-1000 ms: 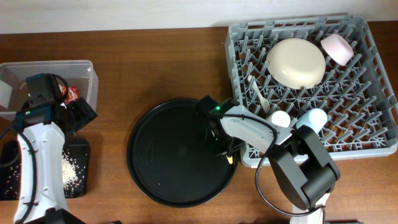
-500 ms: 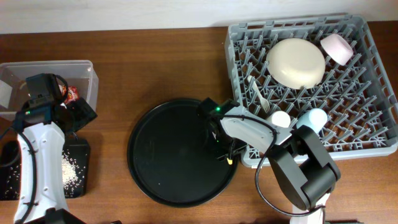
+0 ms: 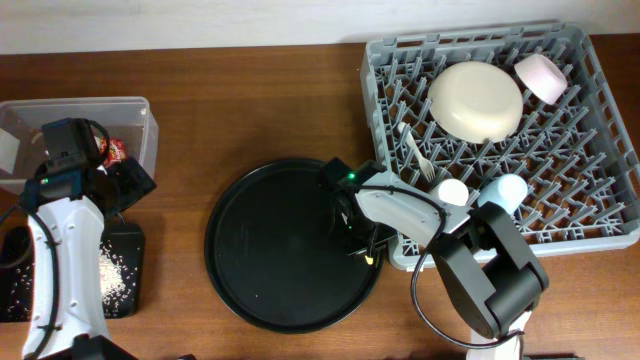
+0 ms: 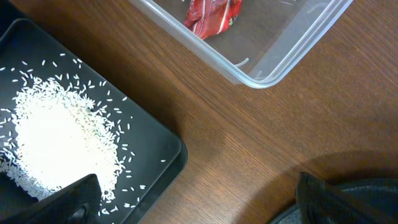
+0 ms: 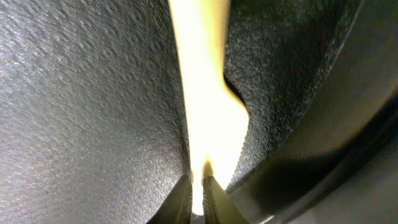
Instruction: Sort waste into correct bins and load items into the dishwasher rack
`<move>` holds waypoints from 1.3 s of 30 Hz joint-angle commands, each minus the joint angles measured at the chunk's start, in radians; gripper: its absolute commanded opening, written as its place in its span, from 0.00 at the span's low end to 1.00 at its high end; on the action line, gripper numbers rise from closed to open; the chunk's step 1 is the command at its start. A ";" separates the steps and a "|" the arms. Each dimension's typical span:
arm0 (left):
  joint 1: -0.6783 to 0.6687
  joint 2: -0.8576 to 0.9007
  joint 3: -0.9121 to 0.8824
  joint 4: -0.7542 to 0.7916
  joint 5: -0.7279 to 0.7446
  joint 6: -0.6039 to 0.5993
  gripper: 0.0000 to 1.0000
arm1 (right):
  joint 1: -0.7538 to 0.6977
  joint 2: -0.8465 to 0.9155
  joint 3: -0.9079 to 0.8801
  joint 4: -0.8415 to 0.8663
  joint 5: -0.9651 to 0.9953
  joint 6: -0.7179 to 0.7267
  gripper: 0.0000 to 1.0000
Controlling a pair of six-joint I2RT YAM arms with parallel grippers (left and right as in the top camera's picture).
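Clamped narrow in the fingers of the right gripper (image 5: 198, 180): a pale yellow plastic knife (image 5: 202, 93), low on the textured floor of the large round black tray (image 3: 270, 250). Close inside that tray's raised right rim, just beside the near-left corner of the big square grey plastic rack (image 3: 375, 60); tight between rim and rack edge, open tray floor to the left. Among the rack's pegs: cream round plate (image 3: 476, 100), small pink bowl (image 3: 541, 78) at the far edge, pale yellow plastic fork (image 3: 415, 150), white cup (image 3: 451, 190) and light blue cup (image 3: 508, 187) side by side near the front edge. On the left, the left gripper (image 4: 199, 199) with fingers spread wide, gripping nothing, above brown bench (image 4: 249, 137) between two corners: shallow black rectangular tray (image 4: 155, 143) with its heap of white rice grains (image 4: 56, 143), and clear rectangular plastic box (image 4: 280, 62) holding the small red snack wrapper (image 4: 211, 14). A strip of bench between box and round tray.
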 commanded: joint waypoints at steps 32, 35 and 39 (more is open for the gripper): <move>0.002 0.001 0.008 0.002 0.003 -0.013 0.99 | -0.003 0.011 0.042 -0.008 -0.044 0.002 0.24; 0.002 0.001 0.008 0.002 0.003 -0.013 0.99 | -0.003 -0.024 0.043 -0.008 -0.044 0.002 0.24; 0.002 0.001 0.008 0.002 0.003 -0.013 0.99 | -0.003 -0.061 0.043 -0.011 -0.044 0.002 0.24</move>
